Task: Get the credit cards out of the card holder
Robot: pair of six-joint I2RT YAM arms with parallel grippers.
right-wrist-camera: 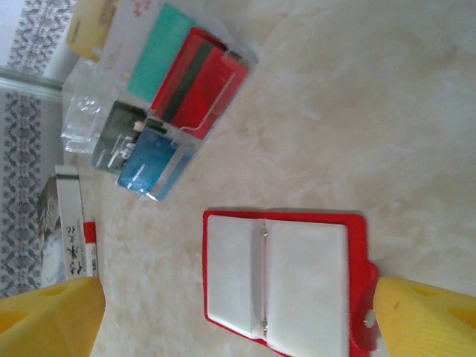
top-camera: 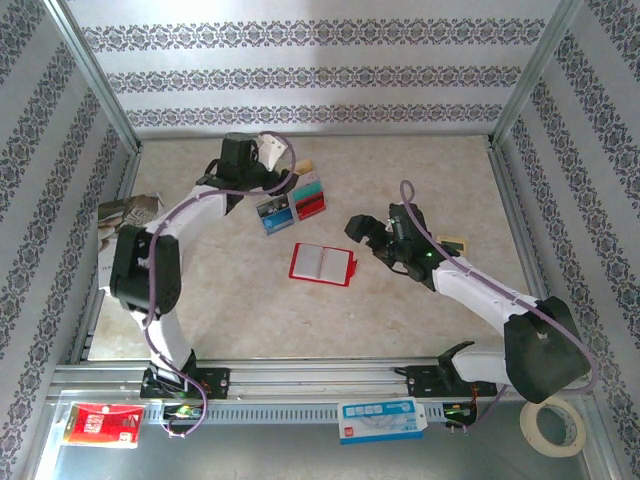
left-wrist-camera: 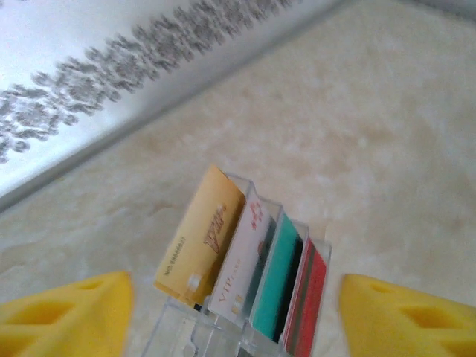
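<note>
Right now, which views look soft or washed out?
Top external: even light, faint shadows, card holder clear. Left wrist: hazy, wall pattern smeared, credit cards' print barely legible. Right wrist: pale table nearly washed out, yellow fingertips blurred.

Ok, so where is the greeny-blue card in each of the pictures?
Top view: teal card just left of centre, toward the back wall.
Left wrist: teal card low in the middle.
Right wrist: teal card near the top left.
Shared landmark: the red card right beside it.
</note>
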